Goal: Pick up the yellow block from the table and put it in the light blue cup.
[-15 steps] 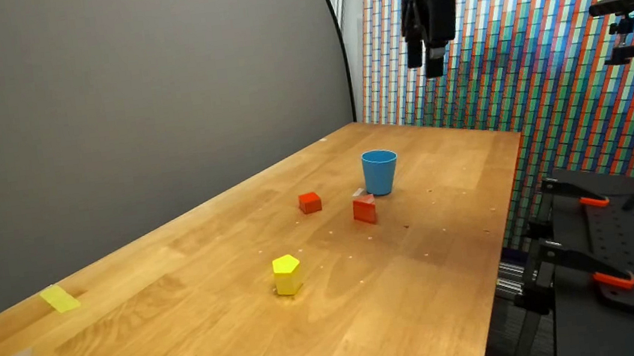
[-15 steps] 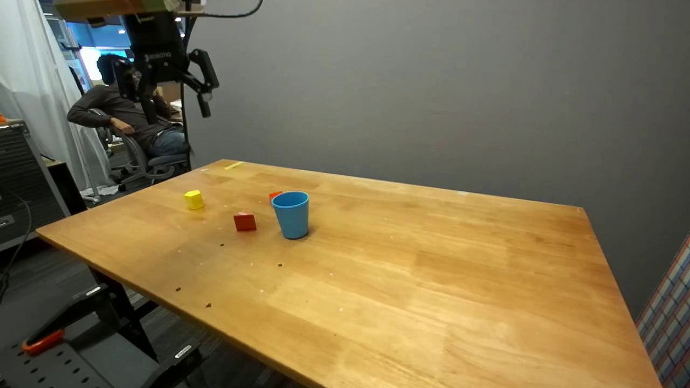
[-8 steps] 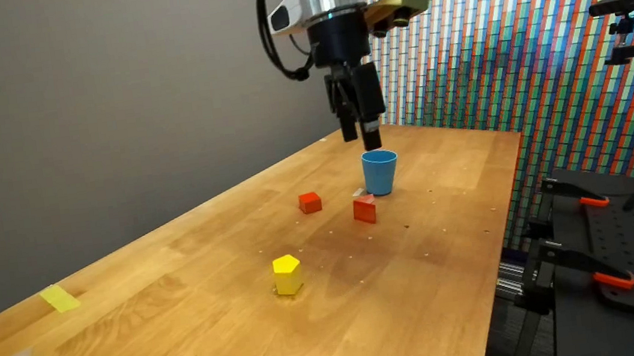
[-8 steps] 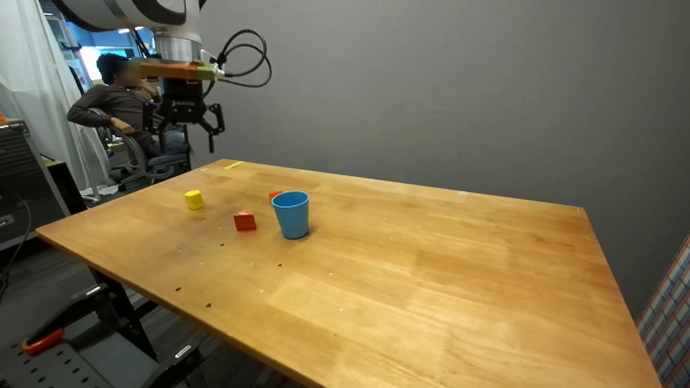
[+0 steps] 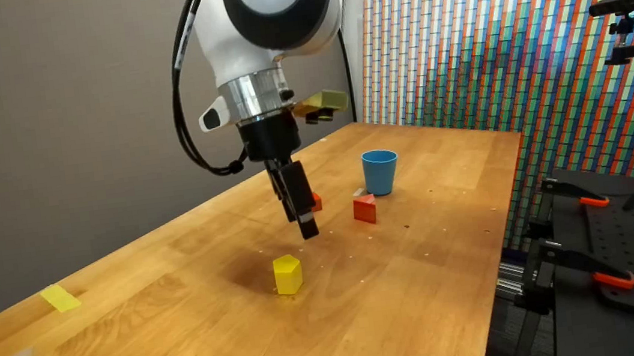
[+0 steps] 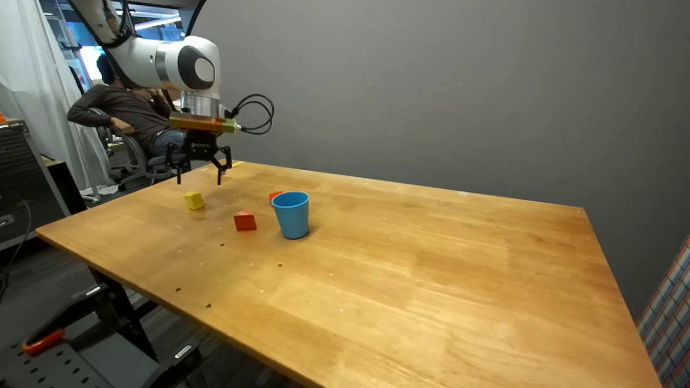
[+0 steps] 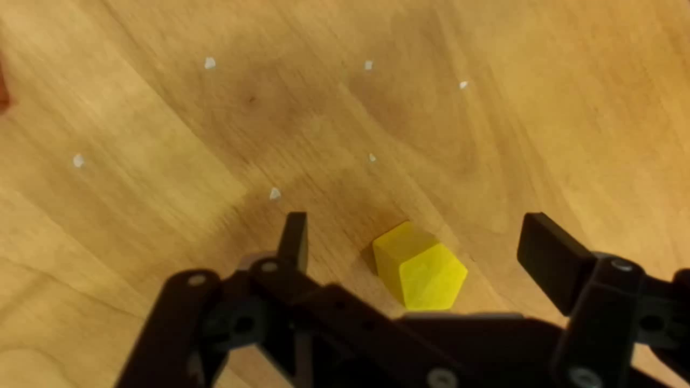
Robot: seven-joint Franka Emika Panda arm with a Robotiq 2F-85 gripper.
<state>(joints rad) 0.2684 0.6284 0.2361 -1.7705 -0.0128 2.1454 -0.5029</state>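
The yellow block (image 5: 288, 276) stands upright on the wooden table (image 5: 193, 350) and has a five-sided top. It also shows in an exterior view (image 6: 194, 201) and in the wrist view (image 7: 434, 277), between my fingers and close to the palm's edge. My gripper (image 5: 302, 227) is open and empty, above the table and slightly above the block; it also shows in an exterior view (image 6: 199, 180) and in the wrist view (image 7: 415, 231). The light blue cup (image 5: 380, 172) stands upright away from the block, and also shows in an exterior view (image 6: 291, 215). It is out of the wrist view.
A red block (image 5: 364, 211) lies near the cup. Another red block (image 5: 317, 202) is partly hidden behind my gripper. A yellow tape strip (image 5: 60, 298) lies by the wall-side edge. Clamps (image 5: 591, 271) sit beside the table. A person (image 6: 124, 113) sits behind the arm.
My arm has swung across and down from high up toward the yellow block, with the gripper staying open. The blocks and the cup have not moved.
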